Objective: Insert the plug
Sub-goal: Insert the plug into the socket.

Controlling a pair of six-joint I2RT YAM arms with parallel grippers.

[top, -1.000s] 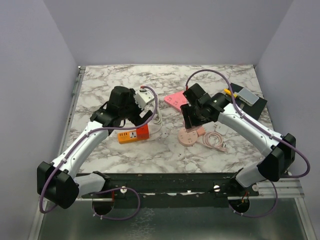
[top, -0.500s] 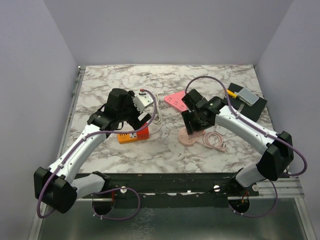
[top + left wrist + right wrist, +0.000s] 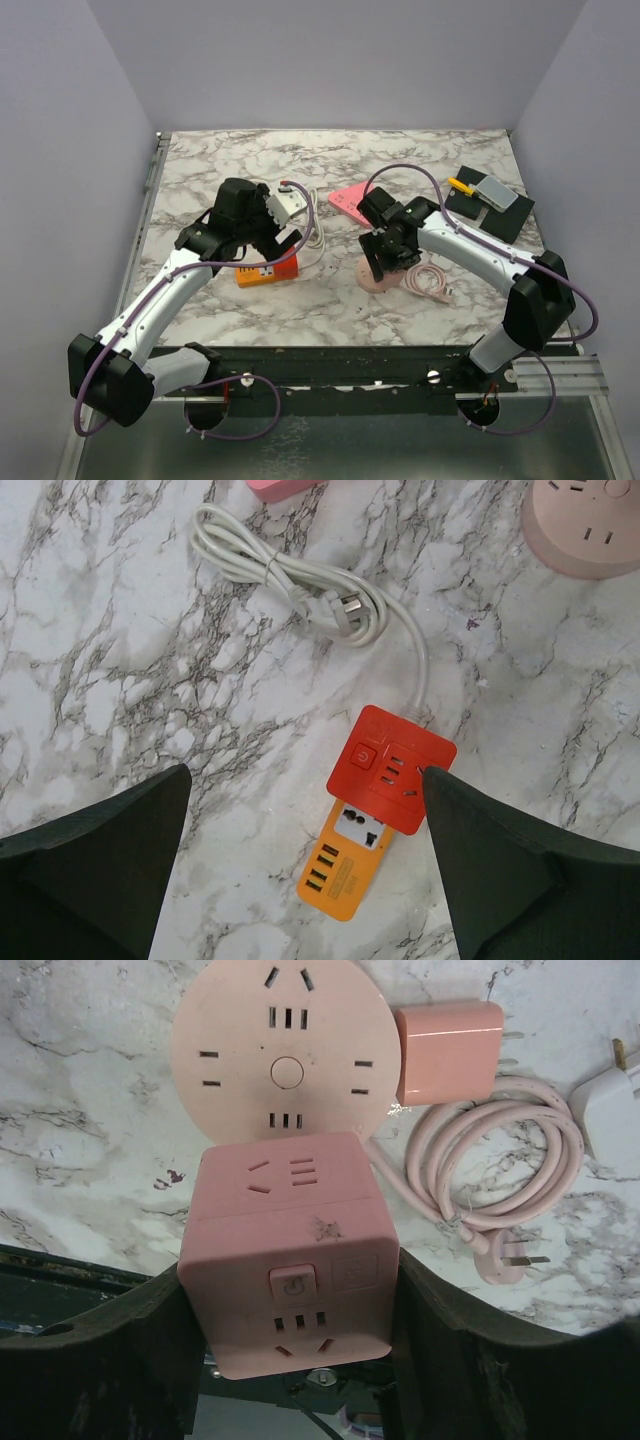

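From above, your right tool (image 3: 382,258) sits under its own wrist, so you cannot make out its fingertips there or how much of the pink cube (image 3: 290,1260) lies between them. In the right wrist view the cube covers the near edge of the round pink socket (image 3: 280,1050), and a white plug (image 3: 612,1110) is cut off by the right edge. From above, the left arm overlaps part of the orange power strip (image 3: 268,270). In the left wrist view the fingers (image 3: 90,870) of your left tool (image 3: 305,775) run off the bottom corners. The round pink socket is clipped at the top right corner, and a pink thing (image 3: 285,488) at the top edge is too cropped to name.
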